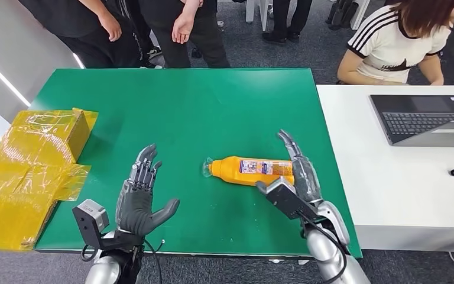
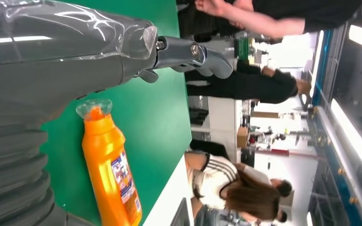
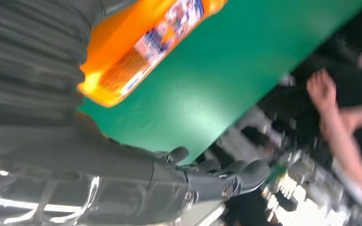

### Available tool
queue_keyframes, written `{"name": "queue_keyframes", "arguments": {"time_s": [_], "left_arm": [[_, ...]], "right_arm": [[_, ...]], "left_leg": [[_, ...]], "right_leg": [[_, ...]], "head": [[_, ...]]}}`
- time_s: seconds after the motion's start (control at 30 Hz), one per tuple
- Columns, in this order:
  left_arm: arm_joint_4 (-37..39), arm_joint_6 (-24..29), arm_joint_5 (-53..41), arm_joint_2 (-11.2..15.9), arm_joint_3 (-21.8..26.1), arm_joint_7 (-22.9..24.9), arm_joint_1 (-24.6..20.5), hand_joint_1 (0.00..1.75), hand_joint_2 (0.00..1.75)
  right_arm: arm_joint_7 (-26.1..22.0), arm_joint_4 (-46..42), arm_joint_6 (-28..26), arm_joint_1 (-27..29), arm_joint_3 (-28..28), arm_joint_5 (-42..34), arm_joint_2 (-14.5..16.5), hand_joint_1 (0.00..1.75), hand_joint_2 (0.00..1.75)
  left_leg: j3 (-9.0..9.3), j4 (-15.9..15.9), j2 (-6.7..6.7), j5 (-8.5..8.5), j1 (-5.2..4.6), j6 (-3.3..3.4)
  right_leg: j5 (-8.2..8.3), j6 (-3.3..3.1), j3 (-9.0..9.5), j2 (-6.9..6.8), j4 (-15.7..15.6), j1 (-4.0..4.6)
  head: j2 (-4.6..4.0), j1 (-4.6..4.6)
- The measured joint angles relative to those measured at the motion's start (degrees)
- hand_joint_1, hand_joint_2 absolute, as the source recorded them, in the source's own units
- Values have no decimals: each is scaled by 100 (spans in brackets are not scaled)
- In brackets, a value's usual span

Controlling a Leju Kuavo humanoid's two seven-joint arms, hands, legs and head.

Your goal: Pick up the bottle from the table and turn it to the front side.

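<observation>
Orange bottle [image 1: 253,170] lay on its side on the green counter [image 1: 177,106], clear cap end toward the robot's left, base end toward the right hand [image 1: 300,171]. Label with blue and white print faced up; its text was too small to read in the head view.

Right hand hovered over the bottle's base end, fingers extended and apart, palm well above the bottle, not touching it. The hand itself hid the base in the head view. In the right wrist view the picture was blurred; the bottle [image 3: 146,47] lay next to the ribbed cover, its cap end cut off by the frame, and the thumb [image 3: 217,181], at the top edge, overlapped it in view. No closed grip seen on the bottle.

Left hand [image 1: 142,198] hovered over the counter well apart from the bottle, fingers spread, thumb out to the side, holding nothing. Left wrist view showed the bottle [image 2: 111,174] lying flat with its clear cap near the hand's cover, base end cut off at the frame edge.

Yellow taped cardboard box [image 1: 29,171] rested at the counter's left edge, partly out of frame. A white side counter [image 1: 390,183] on the right carried a laptop [image 1: 425,118], partly cropped. People stood beyond the far edge [image 1: 183,23]; one sat near the laptop [image 1: 399,41].
</observation>
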Motion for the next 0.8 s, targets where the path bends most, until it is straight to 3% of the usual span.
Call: {"name": "queue_keyframes", "arguments": {"time_s": [0.27, 0.57, 0.8], "left_arm": [[216, -44, 1, 0, -64, -23, -112, 0, 175], [491, -290, 54, 3, -90, -34, -455, 0, 175], [604, -363, 48, -1, -87, 126, -539, 0, 175]], "right_arm": [[29, 600, 209, -478, 190, 35, -25, 0, 175], [209, 1694, 1904, -1345, 916, 594, -277, 0, 175], [646, 2774, 2486, -2084, 1547, 880, -637, 0, 175]], "left_leg": [[-2, 1, -2, 0, 0, -1], [-2, 1, -2, 8, 0, -2], [-1, 5, -1, 9, -1, -1]], "right_leg": [[-1, 0, -2, -1, 0, 0], [8, 0, -1, -3, 0, 0], [12, 2, -1, 0, -1, -1]], "head": [[0, 1], [0, 1], [1, 1]]}}
